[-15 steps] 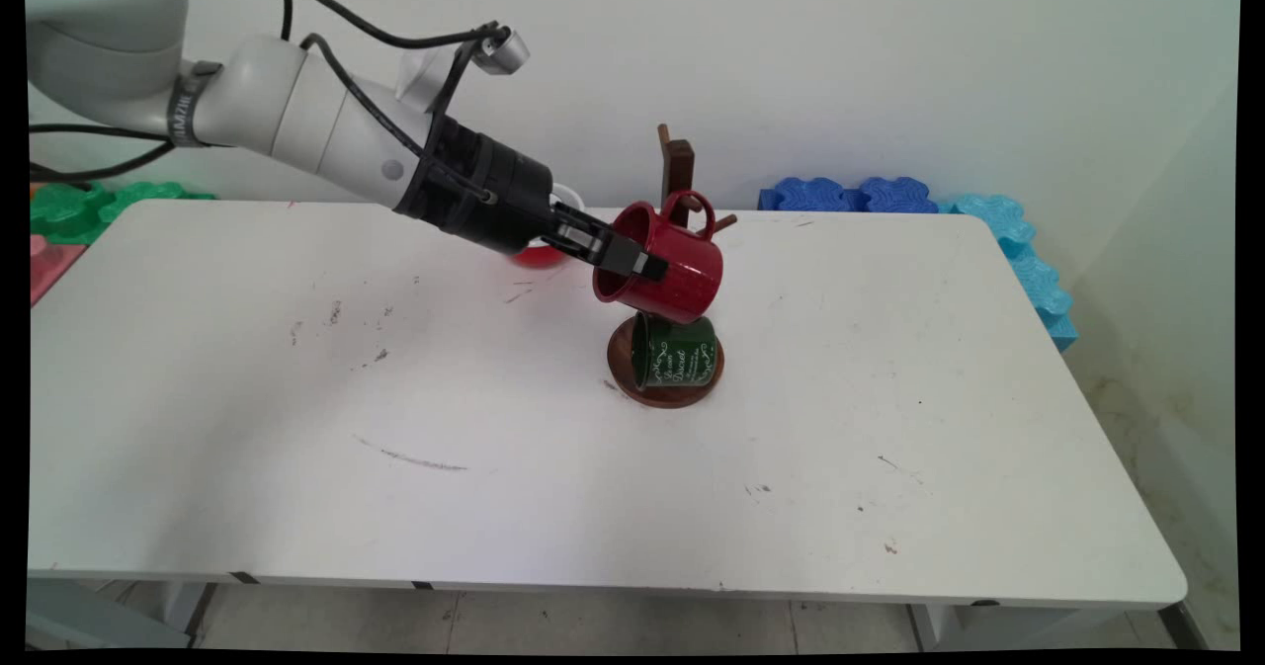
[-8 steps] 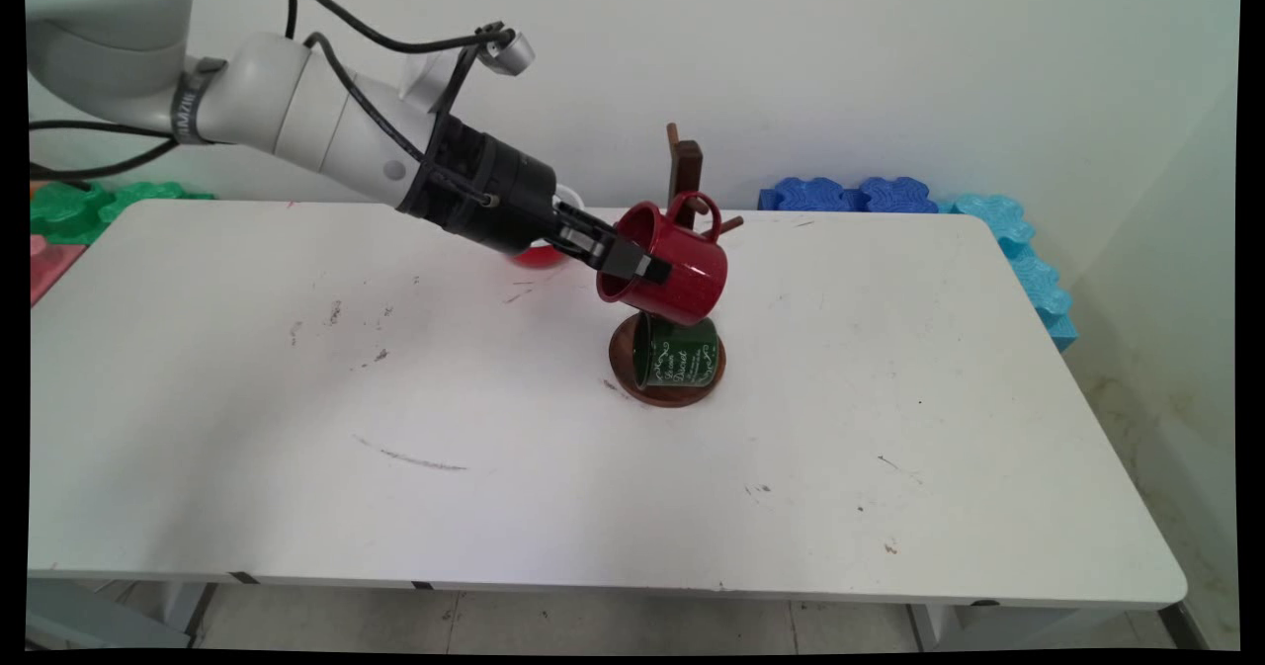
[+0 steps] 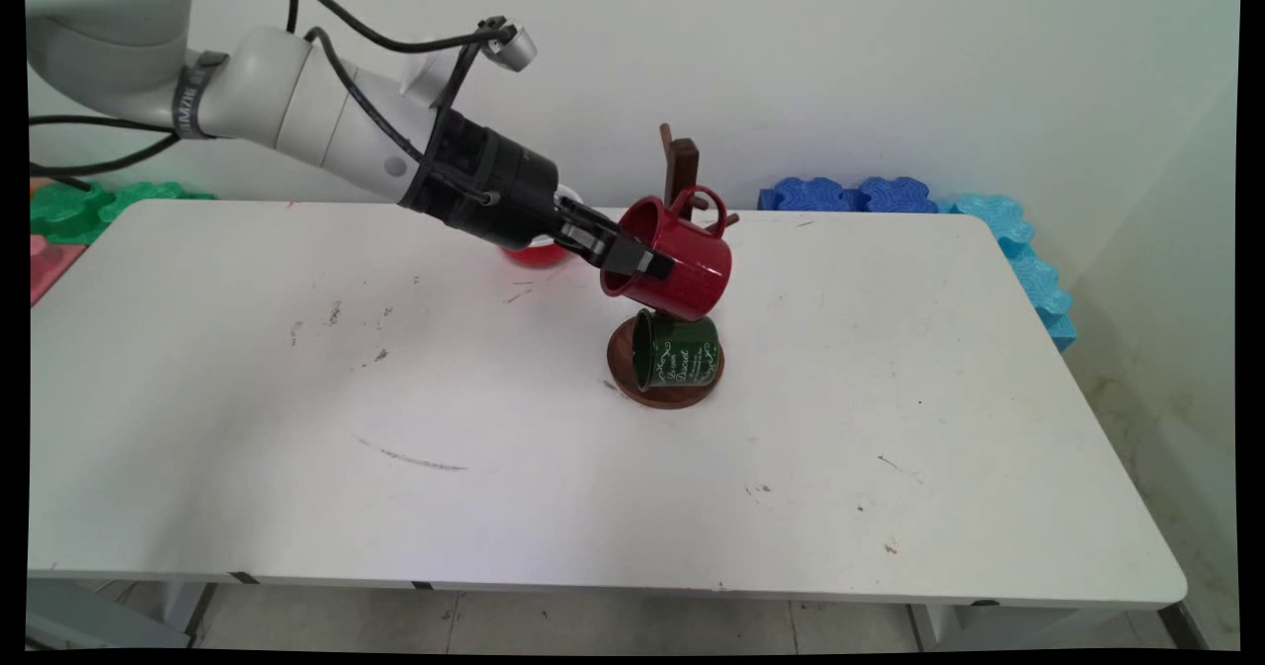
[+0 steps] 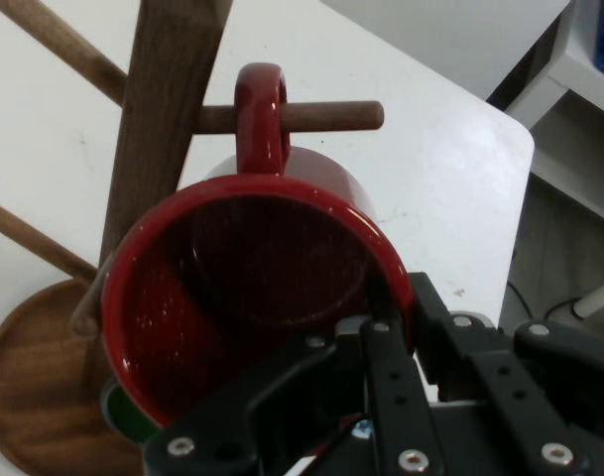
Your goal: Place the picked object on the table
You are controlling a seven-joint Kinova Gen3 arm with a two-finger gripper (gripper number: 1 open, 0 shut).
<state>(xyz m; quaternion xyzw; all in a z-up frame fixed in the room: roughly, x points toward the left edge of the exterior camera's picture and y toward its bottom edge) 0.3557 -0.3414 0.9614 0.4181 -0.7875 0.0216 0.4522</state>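
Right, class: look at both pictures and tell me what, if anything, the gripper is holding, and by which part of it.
The gripper holds the red mug by its rim, one finger inside the mouth and one outside the wall; the mug's handle is untouched.

My black gripper point(image 4: 381, 327) pinches the rim of a glossy red mug point(image 4: 252, 297), one finger inside the mouth and one outside the wall. The mug's open mouth faces me, and its looped handle point(image 4: 260, 114) points away, with a wooden peg point(image 4: 321, 116) passing behind it. The peg belongs to a dark wooden mug tree point(image 4: 168, 109), whose upright post rises from a round wooden base point(image 4: 34, 397) on the white table point(image 4: 421, 169). A sliver of green point(image 4: 123, 416) shows beneath the mug.
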